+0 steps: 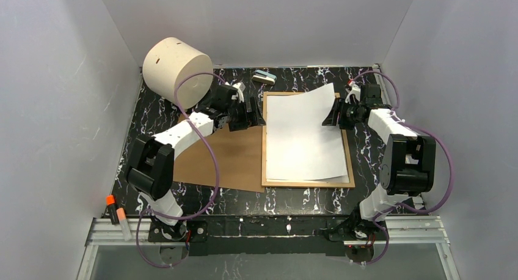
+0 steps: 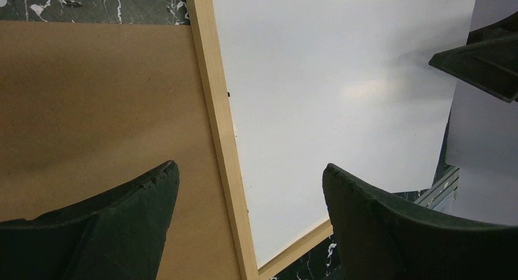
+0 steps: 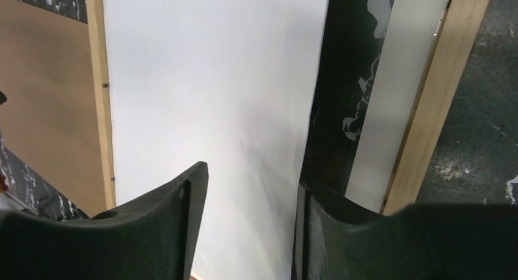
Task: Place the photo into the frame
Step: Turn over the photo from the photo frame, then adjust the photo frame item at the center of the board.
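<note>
The frame (image 1: 265, 139) lies flat on the table, its thin light-wood rails (image 2: 217, 109) (image 3: 437, 90) showing. Over it rests the photo (image 1: 302, 133), of which only a plain white back (image 2: 336, 96) (image 3: 214, 78) shows. Its far right corner curls up off the frame. My right gripper (image 1: 335, 116) is at that right edge, open, and the sheet's edge runs between its fingers (image 3: 250, 176). My left gripper (image 1: 253, 118) hovers open over the frame's left rail (image 2: 250, 176), with nothing in it.
A brown backing board (image 1: 226, 158) lies left of the frame, partly under my left arm. A strip of white mat (image 3: 397, 78) shows inside the right rail. A beige cylinder (image 1: 177, 69) stands at the back left, with a small block (image 1: 264, 77) behind the frame. Markers (image 1: 116, 216) sit at the front left.
</note>
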You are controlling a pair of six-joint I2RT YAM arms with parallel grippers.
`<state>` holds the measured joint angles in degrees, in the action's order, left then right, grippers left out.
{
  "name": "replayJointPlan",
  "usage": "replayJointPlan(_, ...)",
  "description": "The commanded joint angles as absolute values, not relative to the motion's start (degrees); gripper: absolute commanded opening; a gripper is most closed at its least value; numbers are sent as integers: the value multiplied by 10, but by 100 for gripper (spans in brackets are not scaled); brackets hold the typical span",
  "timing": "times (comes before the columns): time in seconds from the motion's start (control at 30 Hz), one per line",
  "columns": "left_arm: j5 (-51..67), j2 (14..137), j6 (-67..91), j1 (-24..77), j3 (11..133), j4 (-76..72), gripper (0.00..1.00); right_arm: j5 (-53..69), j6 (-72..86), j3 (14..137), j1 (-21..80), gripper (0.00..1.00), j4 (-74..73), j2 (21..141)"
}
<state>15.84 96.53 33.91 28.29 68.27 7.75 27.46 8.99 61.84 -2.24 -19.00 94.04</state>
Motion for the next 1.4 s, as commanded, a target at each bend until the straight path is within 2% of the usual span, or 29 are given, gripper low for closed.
replayJointPlan(0.0,155,978,344,287,674,81,84,248,93,644,-22,65,-201,927)
replayJointPlan(0.27,152,983,353,287,672,88,84,116,108,669,-22,84,-257,925)
replayJointPlan(0.4,153,987,355,287,669,89,84,17,112,668,-22,85,-267,919)
replayJointPlan(0.57,160,996,358,288,667,90,84,-38,121,656,-22,85,-267,911)
replayJointPlan(0.7,159,998,358,288,665,93,84,-9,136,666,-22,85,-279,908)
replayJointPlan(0.97,139,978,342,288,662,121,82,252,262,639,7,78,-223,876)
replayJointPlan(1.17,76,926,305,282,640,188,83,267,331,622,160,75,-195,881)
replayJointPlan(1.37,41,834,345,248,548,221,83,243,370,638,303,70,-143,922)
